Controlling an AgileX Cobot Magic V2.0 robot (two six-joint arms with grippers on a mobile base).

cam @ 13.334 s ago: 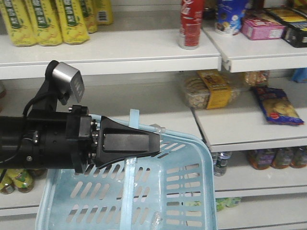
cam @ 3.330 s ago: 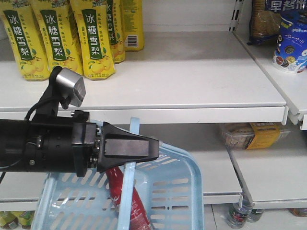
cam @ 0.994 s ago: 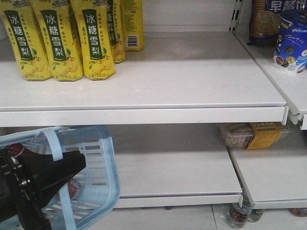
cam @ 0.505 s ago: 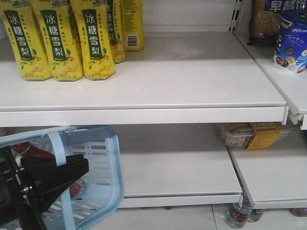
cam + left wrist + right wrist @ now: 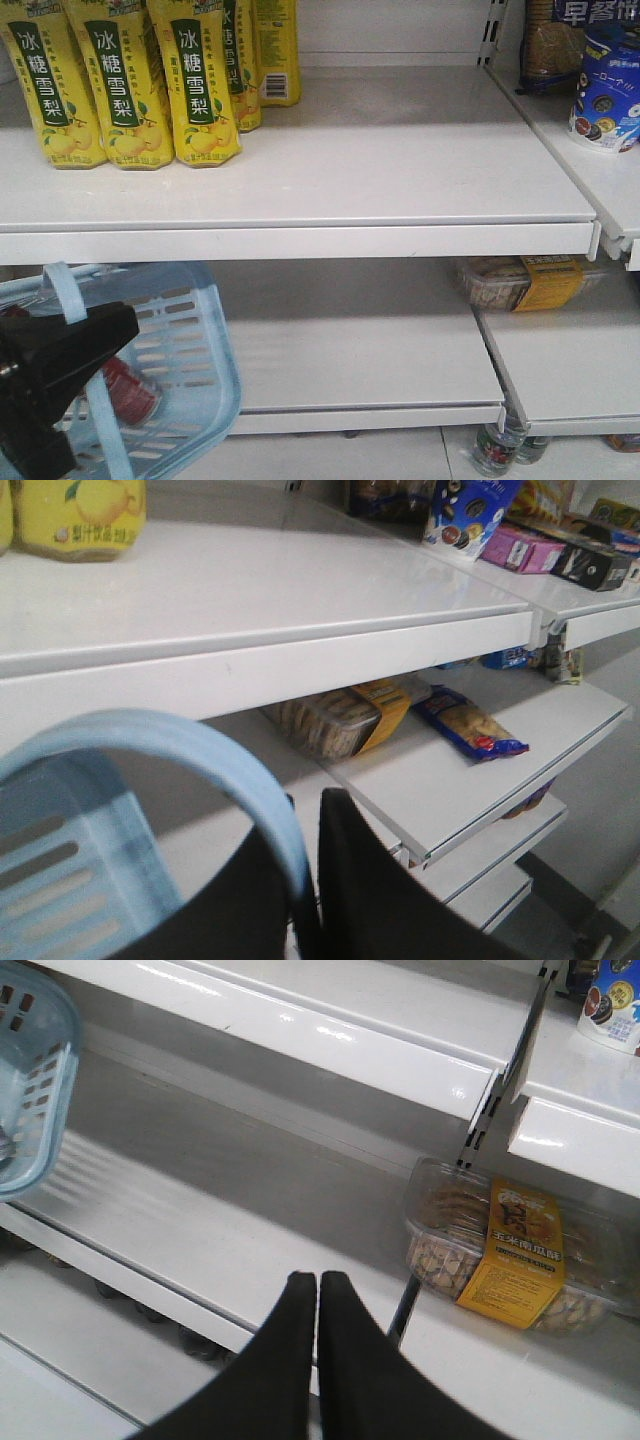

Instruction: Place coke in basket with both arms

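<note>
One coke (image 5: 128,388) inside basket (image 5: 205,400); handle (image 5: 230,780) between left end effector (image 5: 305,920) fingers

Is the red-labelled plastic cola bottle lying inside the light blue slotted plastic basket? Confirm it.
Yes, the front-facing view shows the red-labelled cola bottle lying on its side inside the light blue slotted basket.

White metal store shelves (image 5: 330,170) in tiers, bright even light, pale floor (image 5: 330,455).

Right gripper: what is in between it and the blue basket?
Nothing but bare white shelf. In the right wrist view, the right gripper points at the shelf edge, and the basket hangs off to the side, apart.
</note>
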